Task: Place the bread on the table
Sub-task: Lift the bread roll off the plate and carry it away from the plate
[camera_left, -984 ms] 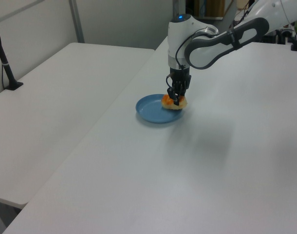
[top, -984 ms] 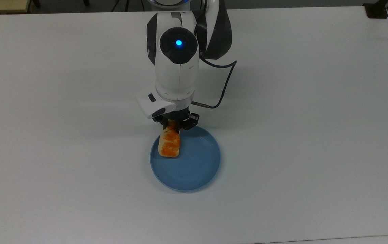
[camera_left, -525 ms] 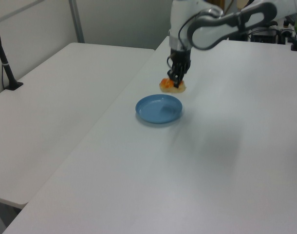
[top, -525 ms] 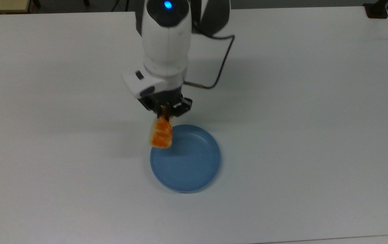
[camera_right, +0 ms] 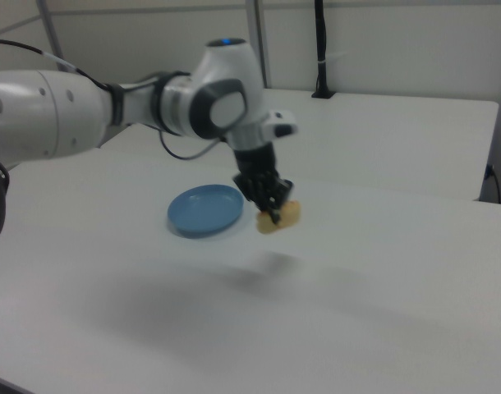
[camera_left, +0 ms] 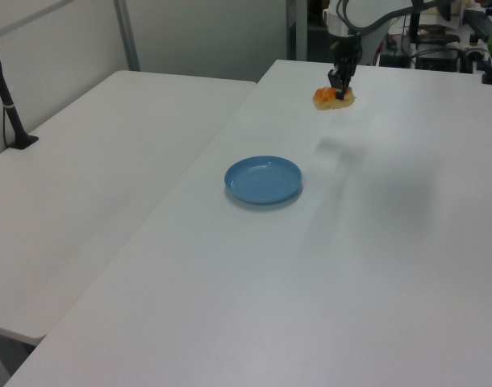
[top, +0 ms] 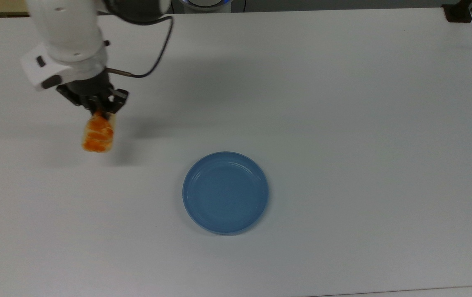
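1. The gripper (top: 100,109) was pinched shut on the bread (top: 97,135), fingers closed on one end of the roll.
2. In the top view the bread hung below the gripper at the far left of the table (top: 343,103), orange-brown top facing the camera, long axis running roughly from far to near.
3. Bread was off the tabletop: a soft shadow lay on the white surface beside & under it in the top view, and in the right view a blurry shadow sat on the table well below the roll (camera_right: 279,216).
4. Blue plate (top: 225,192) sat flat on the table nr the middle of the top view, nothing in it. It was well apart from the bread, to the top view's right of it & nearer the camera.
5. Left view: the bread (camera_left: 333,97) and the gripper (camera_left: 338,89) were at the far end of the table, beyond the plate (camera_left: 263,179) & to the left view's right of it.
6. Right view: the gripper (camera_right: 273,209) pointed down, with the bread just to the right view's right of the plate (camera_right: 204,209) but raised above table level.
7. White arm (top: 64,29) came in from the top view's upper left; a dark cable (top: 155,53) looped from the wrist back towards the arm.
8. A 2nd white table (camera_left: 109,185) stood alongside on the left view's left, with a black post (camera_left: 8,101) clamped at its edge.
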